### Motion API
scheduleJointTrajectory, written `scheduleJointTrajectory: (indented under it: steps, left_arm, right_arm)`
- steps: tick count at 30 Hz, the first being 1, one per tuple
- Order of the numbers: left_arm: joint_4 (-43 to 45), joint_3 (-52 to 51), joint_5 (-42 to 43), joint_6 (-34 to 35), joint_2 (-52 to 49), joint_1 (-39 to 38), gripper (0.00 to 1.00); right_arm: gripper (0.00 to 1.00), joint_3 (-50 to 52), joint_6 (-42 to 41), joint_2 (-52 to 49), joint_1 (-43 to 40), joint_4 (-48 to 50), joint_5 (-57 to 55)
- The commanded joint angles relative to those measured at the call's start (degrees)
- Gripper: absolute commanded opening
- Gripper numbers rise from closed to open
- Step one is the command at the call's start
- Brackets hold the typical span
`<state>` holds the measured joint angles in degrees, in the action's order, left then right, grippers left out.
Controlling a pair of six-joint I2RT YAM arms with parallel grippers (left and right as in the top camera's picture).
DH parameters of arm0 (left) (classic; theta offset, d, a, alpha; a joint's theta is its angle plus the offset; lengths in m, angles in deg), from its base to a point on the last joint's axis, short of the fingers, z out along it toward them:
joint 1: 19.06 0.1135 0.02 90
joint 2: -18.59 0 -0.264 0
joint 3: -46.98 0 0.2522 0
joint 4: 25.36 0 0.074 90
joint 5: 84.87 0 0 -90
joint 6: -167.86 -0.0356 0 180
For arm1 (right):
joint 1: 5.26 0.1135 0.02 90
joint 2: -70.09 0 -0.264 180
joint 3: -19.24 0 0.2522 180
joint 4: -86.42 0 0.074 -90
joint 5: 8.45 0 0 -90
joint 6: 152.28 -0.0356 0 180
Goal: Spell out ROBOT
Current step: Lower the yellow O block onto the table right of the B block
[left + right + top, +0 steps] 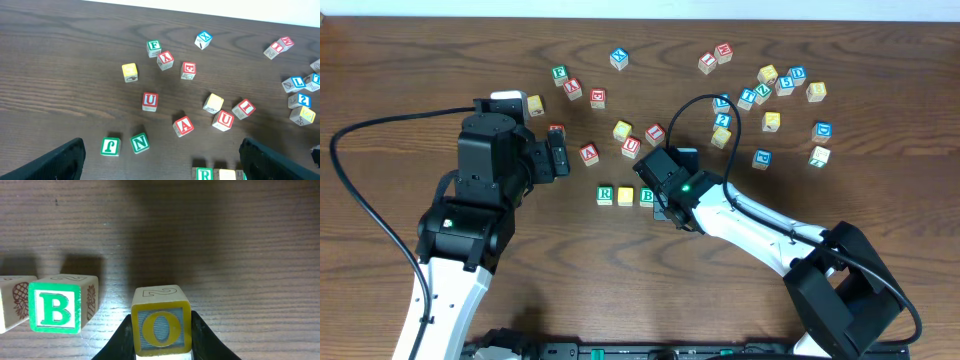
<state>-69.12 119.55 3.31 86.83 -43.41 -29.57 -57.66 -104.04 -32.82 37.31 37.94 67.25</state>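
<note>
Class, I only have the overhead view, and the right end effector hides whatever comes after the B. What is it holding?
Observer: The right wrist view shows the right end effector gripping a yellow O block.
Operator: Does it touch the B?
Observer: No. A clear gap separates it from the green B block.
Operator: And the left one?
Observer: The left end effector is open, with nothing between its fingers.

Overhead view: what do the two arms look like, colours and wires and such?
Both the left arm and right arm have white links between bulky black joint housings. Thin black cables loop out from each. The right arm's wrist shows a small green light. The left gripper and right gripper are black.
</note>
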Motion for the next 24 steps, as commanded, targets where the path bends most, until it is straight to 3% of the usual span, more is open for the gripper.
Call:
scheduleJointTrajectory:
  steps: [1, 24]
  left_arm:
    - [0.0, 0.2, -0.3, -0.2, 0.3, 0.2, 0.96]
    - [0.0, 0.2, -0.3, -0.2, 0.3, 0.2, 0.96]
  right_arm:
    - [0.01, 0.4, -1.1, -0.7, 0.4, 0.3, -0.3]
    - [0.01, 0.4, -1.0, -2.9, 1.0, 3.1, -0.2]
